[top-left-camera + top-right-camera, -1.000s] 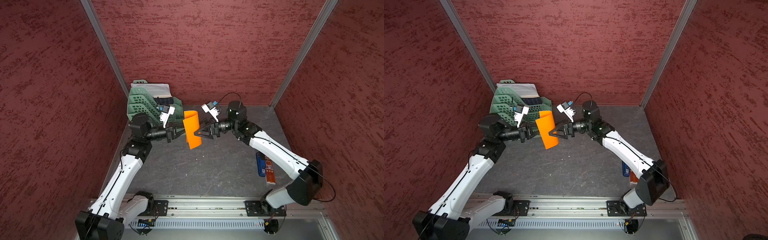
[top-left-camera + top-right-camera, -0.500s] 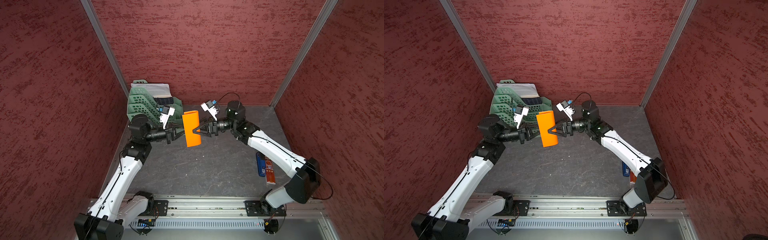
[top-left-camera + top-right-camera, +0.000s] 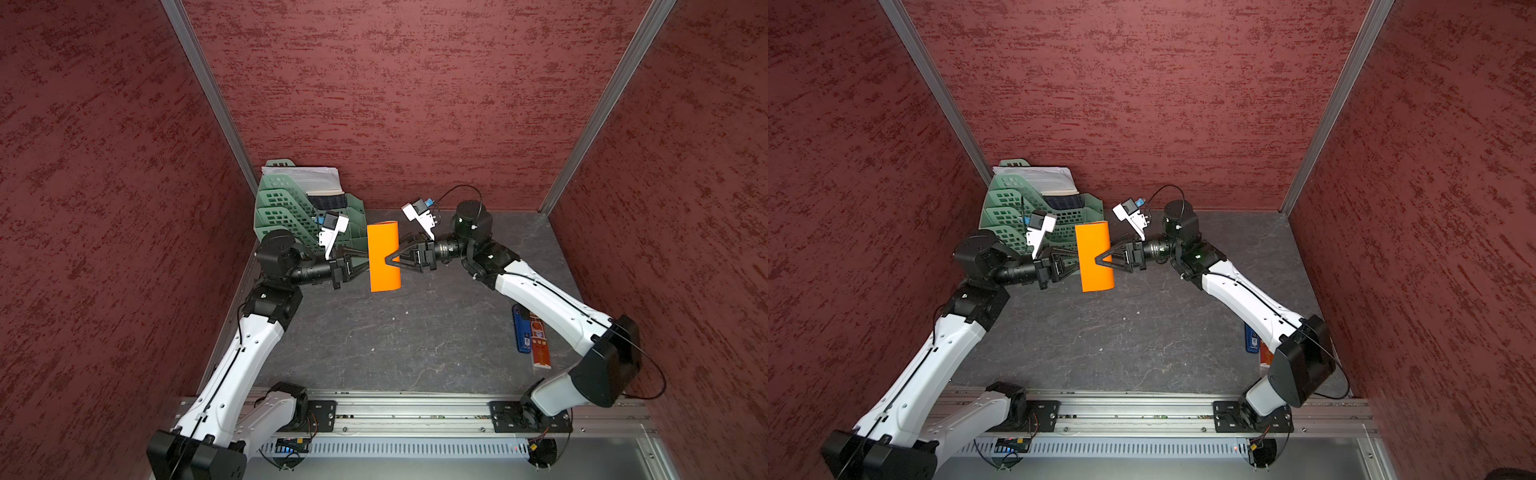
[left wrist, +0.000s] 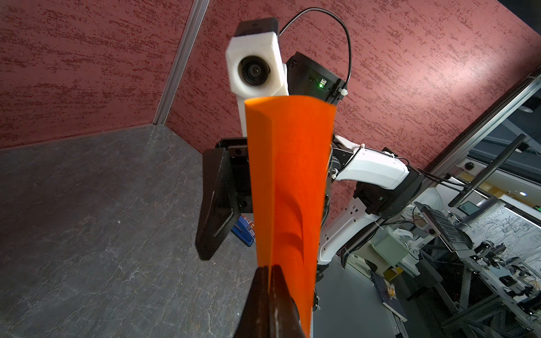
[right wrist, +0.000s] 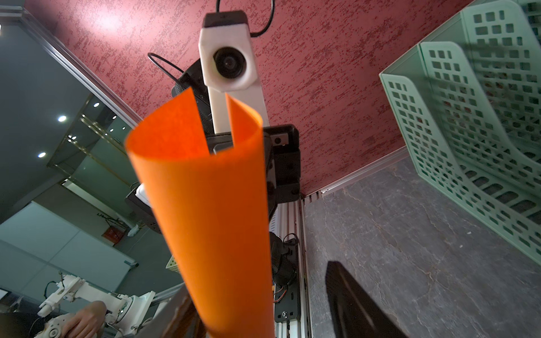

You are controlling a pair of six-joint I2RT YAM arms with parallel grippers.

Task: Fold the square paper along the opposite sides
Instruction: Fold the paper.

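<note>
Surface: a dark grey, stone-veined tabletop fills the lower centre of both top views. An aluminium rail runs along its near edge at the bottom of the frame.
Room: rough dark red wall panels close in the left, back and right, joined by silver corner posts.
Clutter: a pale green perforated plastic file rack holding white printed sheets stands at the tabletop's upper left. A blue flat pack and an orange-red flat pack lie side by side at the right.
Paper: the bright orange square paper sheet is held in the air just above the centre of the frame. It is bent into an upright U with the rounded bend towards the frame's right.
Left gripper: clenched on the sheet's two opposite edges, fingertips pressed together with the paper between. The edges gape slightly at the upper end.
Right gripper: spread, coming in from the frame's right to straddle the bend. One black finger stands clear of the sheet; whether the other touches it cannot be told.
</note>
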